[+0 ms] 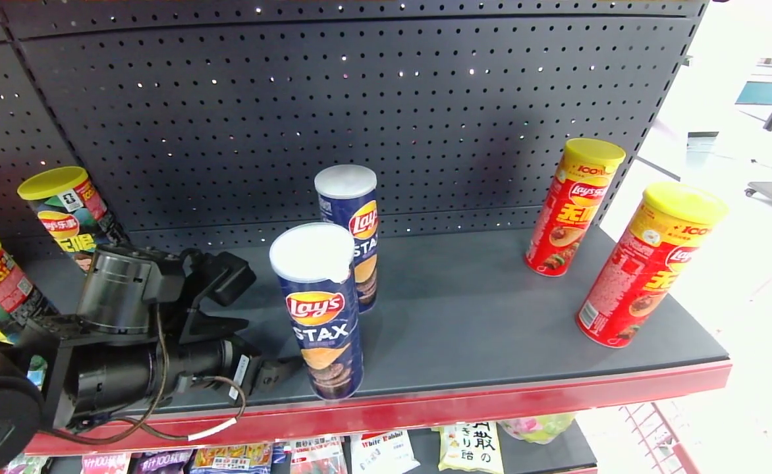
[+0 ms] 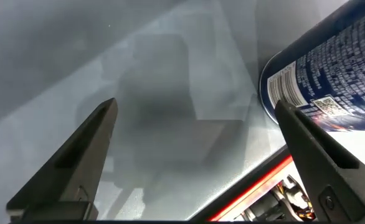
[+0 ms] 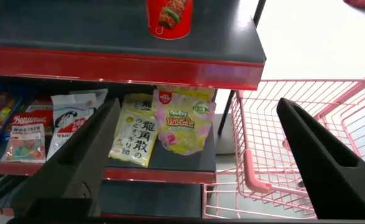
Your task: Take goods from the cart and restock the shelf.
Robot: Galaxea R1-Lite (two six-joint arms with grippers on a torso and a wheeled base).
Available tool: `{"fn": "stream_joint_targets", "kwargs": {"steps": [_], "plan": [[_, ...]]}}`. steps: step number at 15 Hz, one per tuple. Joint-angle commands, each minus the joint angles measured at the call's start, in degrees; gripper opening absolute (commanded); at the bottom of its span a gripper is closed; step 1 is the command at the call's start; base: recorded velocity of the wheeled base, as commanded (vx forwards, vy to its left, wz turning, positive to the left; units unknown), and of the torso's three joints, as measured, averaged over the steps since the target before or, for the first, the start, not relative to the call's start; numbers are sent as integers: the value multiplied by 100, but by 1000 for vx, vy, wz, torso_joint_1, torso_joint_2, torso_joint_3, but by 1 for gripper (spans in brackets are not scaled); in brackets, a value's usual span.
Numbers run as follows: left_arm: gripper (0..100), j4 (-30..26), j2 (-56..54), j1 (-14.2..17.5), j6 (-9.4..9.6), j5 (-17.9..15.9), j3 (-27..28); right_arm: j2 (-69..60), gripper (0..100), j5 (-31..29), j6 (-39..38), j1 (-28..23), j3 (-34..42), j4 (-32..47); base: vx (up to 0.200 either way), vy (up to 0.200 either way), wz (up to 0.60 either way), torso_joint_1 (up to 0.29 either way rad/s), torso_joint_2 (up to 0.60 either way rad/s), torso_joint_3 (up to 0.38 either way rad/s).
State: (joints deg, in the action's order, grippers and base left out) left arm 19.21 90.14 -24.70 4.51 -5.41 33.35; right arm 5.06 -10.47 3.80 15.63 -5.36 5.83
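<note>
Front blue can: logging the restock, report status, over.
Left gripper jaws open, empty, beside front blue can. Right gripper jaws open, by pink cart. Can upright at shelf front edge, second blue can close behind.

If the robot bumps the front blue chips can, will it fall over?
Probably. The front blue can is tall and narrow, so a nudge near its top could tip it. It stands close to the shelf's red edge, so it might drop off. Lying down, the round tube would likely roll.
</note>
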Motion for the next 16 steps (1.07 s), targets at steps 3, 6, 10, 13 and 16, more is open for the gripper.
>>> {"fn": "stream_joint_targets", "kwargs": {"steps": [3,6,10,13,16], "plan": [[100,4,13,-9,6,-12,22,30,100,1,-2,2,9,-3,0,0,0,0,0,0],[100,4,48,-44,-3,-12,57,21,100,1,-2,2,44,-3,0,0,0,0,0,0],[100,4,57,-123,-12,-4,57,21,100,1,6,2,35,-3,0,0,0,0,0,0],[100,4,57,-123,-12,-4,48,21,100,1,6,2,44,-3,0,0,0,0,0,0],[100,4,39,-114,-12,-4,40,21,100,1,6,2,62,-3,0,0,0,0,0,0]]}}
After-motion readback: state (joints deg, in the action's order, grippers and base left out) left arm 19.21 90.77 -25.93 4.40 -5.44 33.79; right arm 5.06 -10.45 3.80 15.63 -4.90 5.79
